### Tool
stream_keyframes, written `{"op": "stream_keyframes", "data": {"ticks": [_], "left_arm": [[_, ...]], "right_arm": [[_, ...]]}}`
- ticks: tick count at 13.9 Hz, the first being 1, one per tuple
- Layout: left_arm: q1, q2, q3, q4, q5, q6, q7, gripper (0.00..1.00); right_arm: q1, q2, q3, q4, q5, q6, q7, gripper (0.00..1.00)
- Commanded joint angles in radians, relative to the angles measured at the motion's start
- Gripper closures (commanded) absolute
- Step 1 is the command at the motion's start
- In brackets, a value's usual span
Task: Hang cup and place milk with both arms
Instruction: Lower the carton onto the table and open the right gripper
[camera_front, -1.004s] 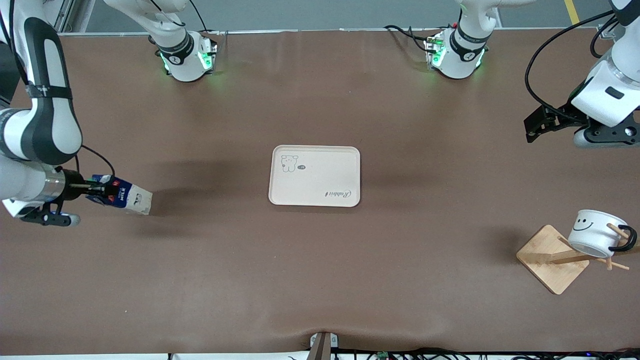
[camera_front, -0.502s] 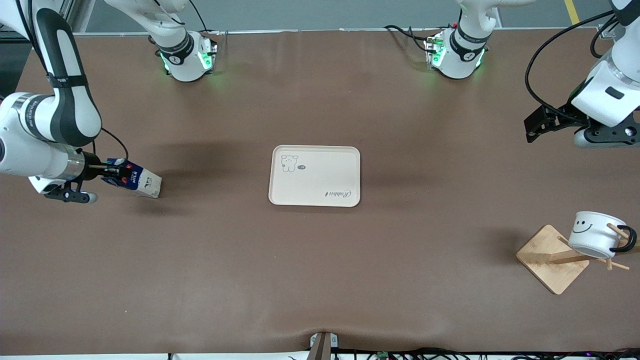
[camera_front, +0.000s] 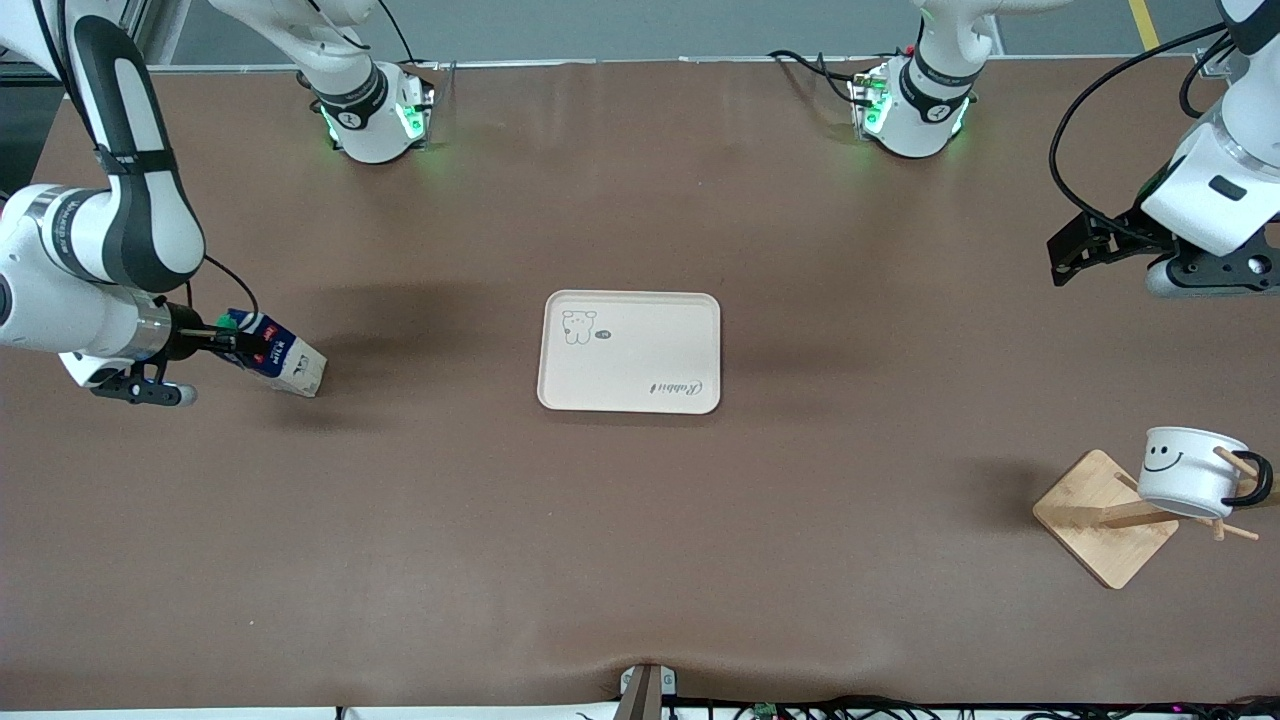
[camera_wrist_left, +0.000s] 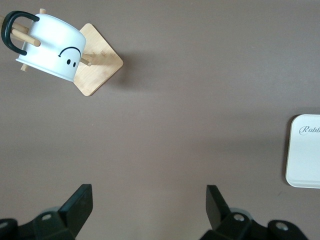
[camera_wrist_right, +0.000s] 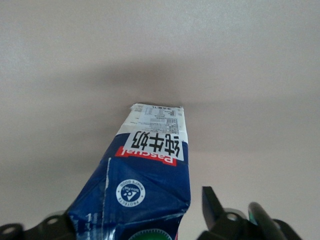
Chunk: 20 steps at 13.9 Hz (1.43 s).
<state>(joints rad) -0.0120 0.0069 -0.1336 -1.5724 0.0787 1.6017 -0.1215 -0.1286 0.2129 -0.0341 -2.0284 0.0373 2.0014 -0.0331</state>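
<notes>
The cup, white with a black handle and smiley face, hangs by its handle on a peg of the wooden rack near the left arm's end; it also shows in the left wrist view. My left gripper is open and empty in the air, apart from the cup. My right gripper is opening around the top of the milk, a dark-blue carton near the right arm's end. In the right wrist view the milk fills the space between the fingers.
A pale rectangular tray with a rabbit drawing lies at the table's middle; its edge shows in the left wrist view. The rack's square base stands on the brown table.
My right gripper has carried the milk toward the robots' side and a little toward the tray. The cup has settled slightly on its peg. The left arm has barely moved.
</notes>
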Motion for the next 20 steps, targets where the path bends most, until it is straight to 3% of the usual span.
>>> {"op": "stream_keyframes", "data": {"ticks": [1, 3, 8, 12, 14, 18, 20], "left_arm": [[0.001, -0.004, 0.000, 0.009, -0.017, 0.000, -0.003, 0.00], [-0.002, 0.007, -0.001, 0.005, -0.022, 0.013, -0.001, 0.00], [0.003, 0.013, -0.001, 0.003, -0.022, 0.014, -0.001, 0.00], [0.003, 0.013, -0.001, 0.002, -0.022, 0.015, -0.001, 0.00], [0.004, 0.013, -0.001, 0.003, -0.023, 0.015, -0.004, 0.00], [0.004, 0.008, 0.000, 0.002, -0.051, 0.004, -0.017, 0.00], [0.009, 0.007, 0.000, 0.002, -0.054, 0.004, -0.017, 0.00]], "right_arm": [[-0.017, -0.020, 0.019, 0.031, -0.004, -0.038, 0.005, 0.00], [-0.008, -0.020, 0.020, 0.057, -0.004, -0.055, 0.002, 0.00], [0.064, 0.011, 0.020, 0.239, -0.045, -0.196, 0.002, 0.00], [0.069, 0.037, 0.020, 0.573, -0.068, -0.456, 0.001, 0.00], [0.069, 0.034, 0.019, 0.692, -0.106, -0.486, -0.001, 0.00], [-0.015, -0.004, 0.020, 0.674, -0.042, -0.528, -0.065, 0.00], [-0.049, -0.137, 0.017, 0.564, -0.008, -0.547, -0.192, 0.00]]}}
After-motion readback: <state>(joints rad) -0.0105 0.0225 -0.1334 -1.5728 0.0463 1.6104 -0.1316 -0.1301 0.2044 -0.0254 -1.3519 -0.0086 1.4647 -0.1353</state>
